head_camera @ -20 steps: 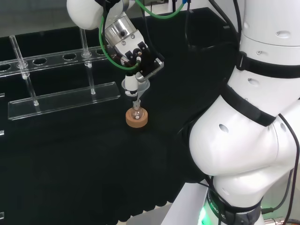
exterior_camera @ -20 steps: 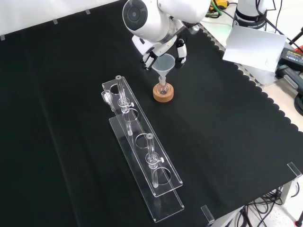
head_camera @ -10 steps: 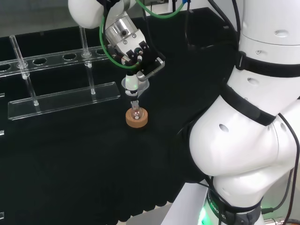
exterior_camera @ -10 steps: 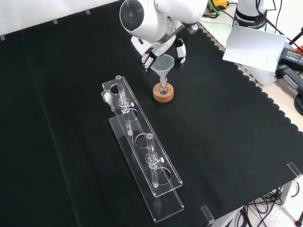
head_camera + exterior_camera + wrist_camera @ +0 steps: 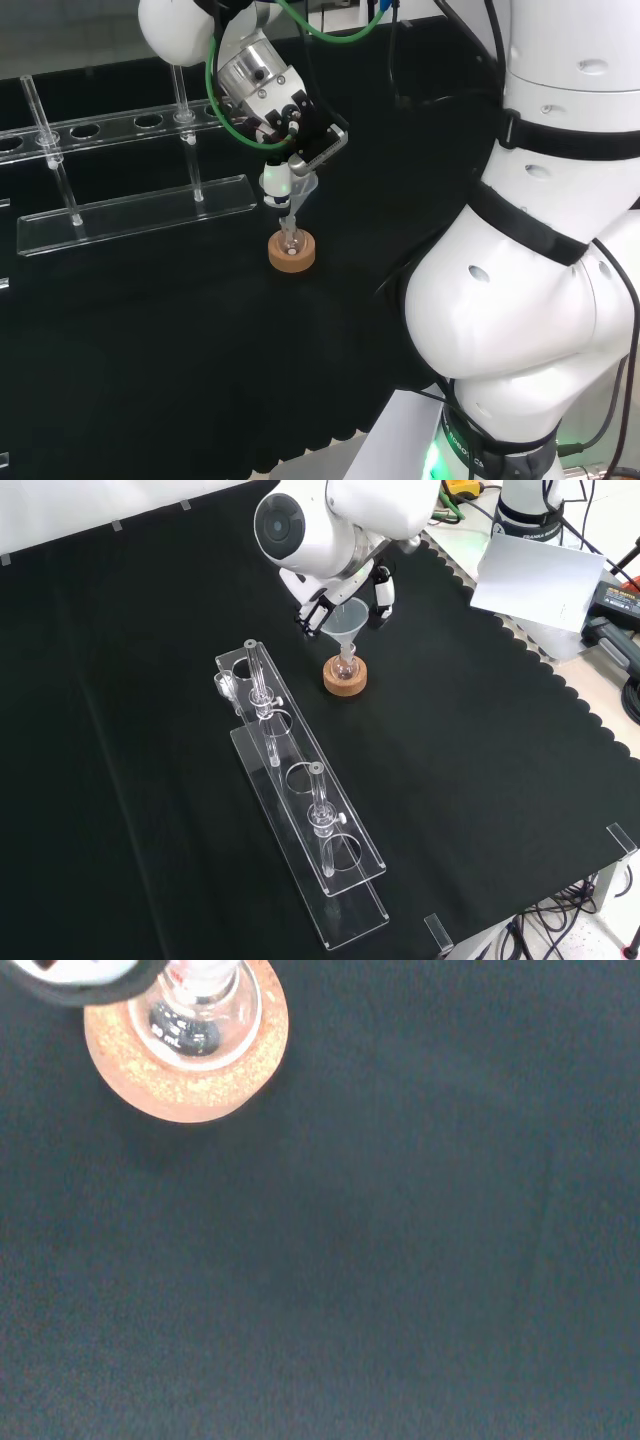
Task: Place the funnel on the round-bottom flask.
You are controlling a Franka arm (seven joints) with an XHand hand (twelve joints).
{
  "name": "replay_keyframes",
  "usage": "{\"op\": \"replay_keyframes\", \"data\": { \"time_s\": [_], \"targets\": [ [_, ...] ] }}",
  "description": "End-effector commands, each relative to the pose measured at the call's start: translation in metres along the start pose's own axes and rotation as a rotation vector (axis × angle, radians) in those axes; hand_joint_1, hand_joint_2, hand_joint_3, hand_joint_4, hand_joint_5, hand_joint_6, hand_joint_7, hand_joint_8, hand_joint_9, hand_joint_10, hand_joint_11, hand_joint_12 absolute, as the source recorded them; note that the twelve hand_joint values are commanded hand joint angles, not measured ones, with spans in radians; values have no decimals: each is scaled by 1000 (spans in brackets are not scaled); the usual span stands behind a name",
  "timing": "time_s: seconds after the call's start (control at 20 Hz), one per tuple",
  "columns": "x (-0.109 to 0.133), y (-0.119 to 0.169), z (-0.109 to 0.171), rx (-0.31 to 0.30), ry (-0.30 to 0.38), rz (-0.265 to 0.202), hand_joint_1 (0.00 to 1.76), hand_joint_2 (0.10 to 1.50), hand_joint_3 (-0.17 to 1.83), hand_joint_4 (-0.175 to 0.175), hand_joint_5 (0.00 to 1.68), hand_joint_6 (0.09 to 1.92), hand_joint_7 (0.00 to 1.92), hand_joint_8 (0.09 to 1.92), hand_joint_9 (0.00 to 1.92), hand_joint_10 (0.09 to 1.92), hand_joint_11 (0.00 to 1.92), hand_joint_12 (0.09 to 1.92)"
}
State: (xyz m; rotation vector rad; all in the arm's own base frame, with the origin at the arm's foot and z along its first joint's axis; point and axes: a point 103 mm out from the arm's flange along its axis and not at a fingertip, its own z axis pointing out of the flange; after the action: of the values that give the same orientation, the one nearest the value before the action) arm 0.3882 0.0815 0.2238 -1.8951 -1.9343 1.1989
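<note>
One round-bottom flask (image 5: 345, 668) of clear glass sits in one cork ring stand (image 5: 345, 678) on the black cloth (image 5: 480, 740), directly below the hand (image 5: 340, 585). The wrist view looks down on the flask (image 5: 195, 1015) seated in the ring (image 5: 190, 1060); whether it holds any liquid cannot be told.

One clear funnel (image 5: 348, 620) rests in the flask's neck. In the front view its cone is just under the hand and its stem points down into the flask's neck; how far the stem has entered cannot be told. In the head view the funnel (image 5: 297, 190) tilts slightly, its cone against the fingers (image 5: 277, 180).

The hand (image 5: 300, 130) is open round the funnel's cone, with fingers either side of the rim in the front view.

One clear plastic rack (image 5: 300, 800) lies on the cloth nearer the front camera than the hand, well apart from the flask. Two clear uprights are plainly seen standing in it, one (image 5: 258, 685) nearer the hand and one (image 5: 320, 810) farther from it. Whether they contain anything cannot be told. In the head view the rack (image 5: 130, 205) lies left of the hand.
</note>
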Motion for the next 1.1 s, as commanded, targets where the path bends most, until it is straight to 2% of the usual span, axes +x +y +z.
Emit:
{"op": "replay_keyframes", "data": {
  "time_s": [0.05, 0.75, 0.95, 1.1],
  "targets": [
    [3, -2, -1, 7, -5, 13, 717, 626, 661, -22, 401, 240, 310, 673, 608, 555, 572, 1278],
    [0, -3, 2, -13, 17, 8, 699, 632, 635, -28, 373, 115, 178, 668, 489, 607, 503, 1310],
    [1, -4, 0, -23, 18, 13, 685, 633, 628, -28, 334, 87, 105, 663, 421, 639, 460, 1329],
    [1, -4, 0, -29, 33, -2, 672, 634, 620, -26, 266, 87, 34, 632, 340, 672, 413, 1351]
  ]
}}
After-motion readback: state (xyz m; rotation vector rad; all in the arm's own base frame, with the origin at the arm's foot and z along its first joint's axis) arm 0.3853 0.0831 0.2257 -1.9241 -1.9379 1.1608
